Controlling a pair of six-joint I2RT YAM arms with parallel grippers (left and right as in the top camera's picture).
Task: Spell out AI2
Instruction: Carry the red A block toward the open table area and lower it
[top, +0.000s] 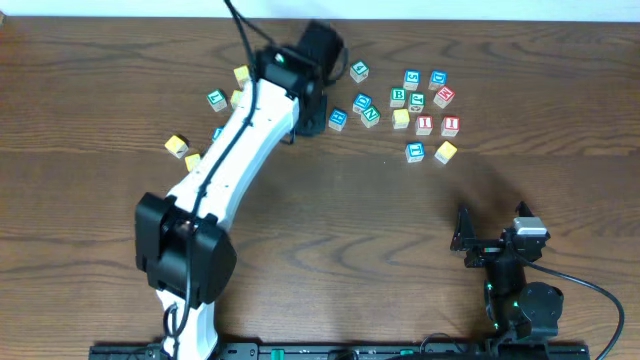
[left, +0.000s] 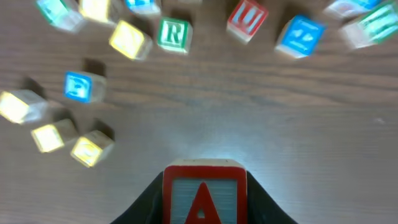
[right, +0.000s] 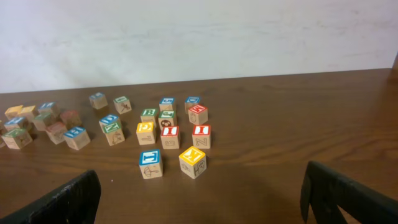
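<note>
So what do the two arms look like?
The left arm has white links with black joint housings and a black cable running along it. The right arm is mostly black, with a grey camera block at the wrist, small green lights near its base and a black cable looping away. The left end effector and right end effector have black fingers.

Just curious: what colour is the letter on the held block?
Red: the A block has a red letter and red border. Left wrist view shows it best.

Left arm (top: 235, 150) outstretched, left gripper (left: 204, 194) clamped; right arm (top: 515, 292) folded, right gripper (right: 202, 196) spread.
</note>
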